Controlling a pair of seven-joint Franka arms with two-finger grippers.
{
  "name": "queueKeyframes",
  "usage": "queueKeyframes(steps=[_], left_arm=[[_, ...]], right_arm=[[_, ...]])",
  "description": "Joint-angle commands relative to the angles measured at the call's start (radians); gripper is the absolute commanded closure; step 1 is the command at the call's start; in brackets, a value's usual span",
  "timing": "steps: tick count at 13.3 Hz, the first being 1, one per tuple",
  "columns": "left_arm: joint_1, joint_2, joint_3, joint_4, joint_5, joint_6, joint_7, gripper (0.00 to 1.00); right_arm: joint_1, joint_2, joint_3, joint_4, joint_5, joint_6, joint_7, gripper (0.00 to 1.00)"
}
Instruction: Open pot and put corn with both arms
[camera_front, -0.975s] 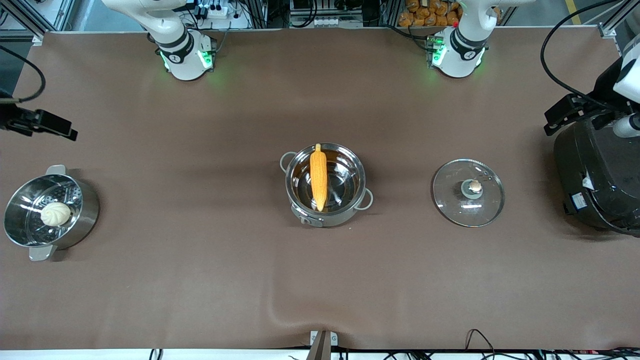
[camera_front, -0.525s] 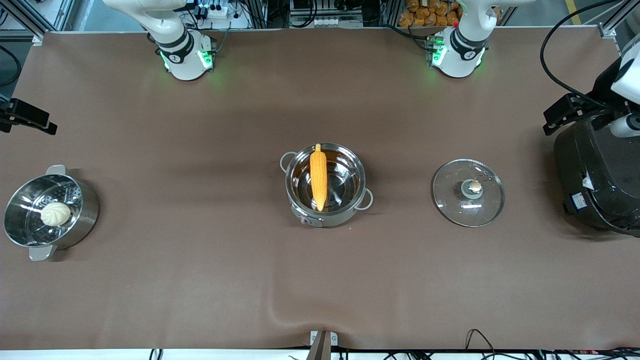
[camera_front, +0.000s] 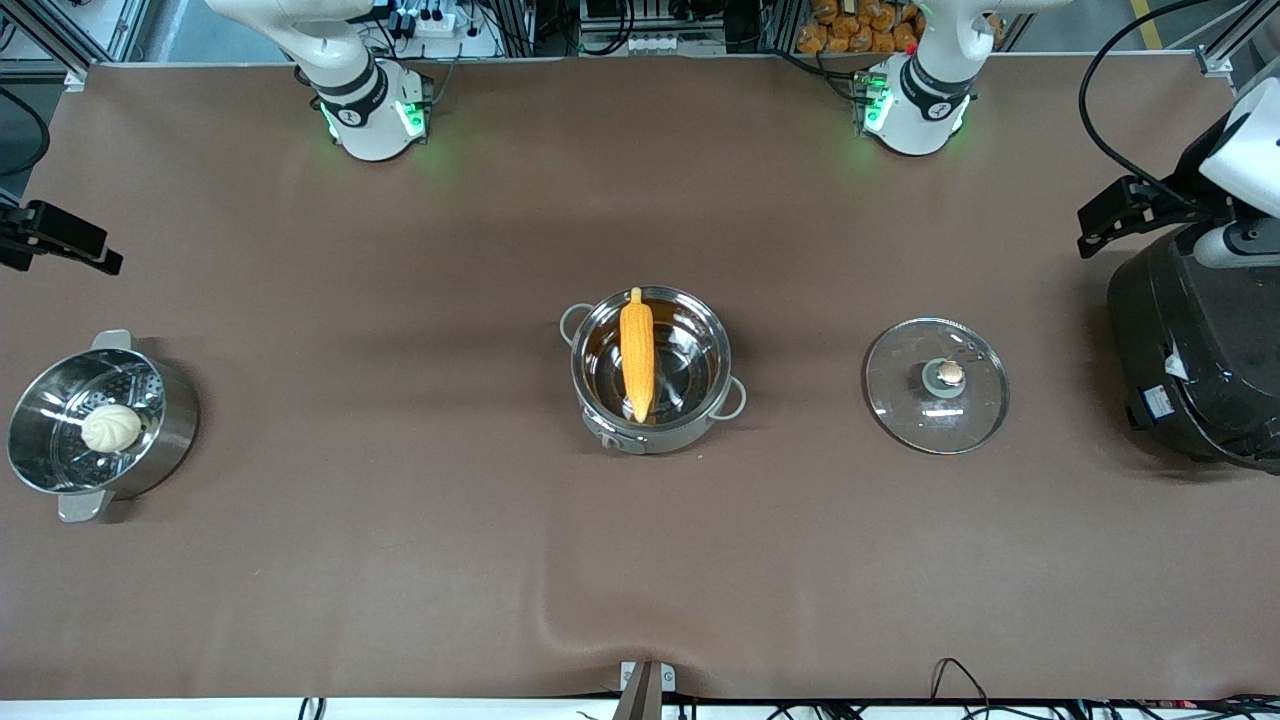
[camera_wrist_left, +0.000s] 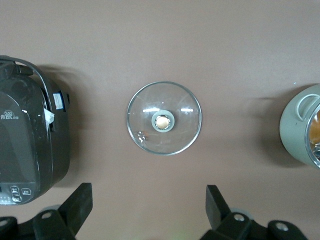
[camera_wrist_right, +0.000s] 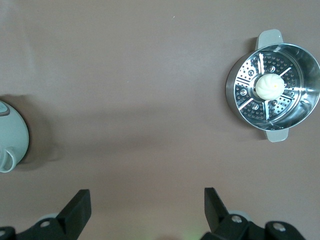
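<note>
The steel pot (camera_front: 695, 365) stands open in the middle of the table with the yellow-orange corn (camera_front: 636, 345) lying inside it. Its glass lid (camera_front: 936, 385) lies flat on the table beside the pot, toward the left arm's end, knob up. My left gripper (camera_front: 1120, 210) is open and empty, up in the air near the black cooker; its wrist view shows the lid (camera_wrist_left: 164, 118) and the pot's edge (camera_wrist_left: 300, 127). My right gripper (camera_front: 70, 240) is open and empty at the right arm's end of the table.
A steel steamer pot (camera_front: 175, 420) holding a pale bun (camera_front: 111, 428) stands at the right arm's end. The big black cooker (camera_front: 1200, 350) stands at the left arm's end. The brown table top is straight at its edge nearest the front camera.
My right gripper has drawn back toward the right arm's end of the table. My left gripper has shifted slightly by the cooker. Pot, corn and lid have not moved.
</note>
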Motion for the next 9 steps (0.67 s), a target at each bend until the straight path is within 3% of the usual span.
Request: queueKeyframes(steps=[1, 6, 9], left_arm=[[0.009, -0.064, 0.004, -0.069, -0.010, -0.003, 0.018, 0.00], [0.021, -0.104, 0.004, -0.120, -0.010, 0.045, 0.033, 0.00], [0.021, -0.089, 0.007, -0.094, -0.008, 0.045, 0.059, 0.00]], right_arm=[[-0.006, -0.009, 0.009, -0.013, 0.012, 0.000, 0.007, 0.00], [-0.001, -0.009, 0.011, -0.013, 0.016, 0.008, 0.008, 0.00], [-0.001, -0.009, 0.011, -0.013, 0.016, 0.005, 0.008, 0.00]])
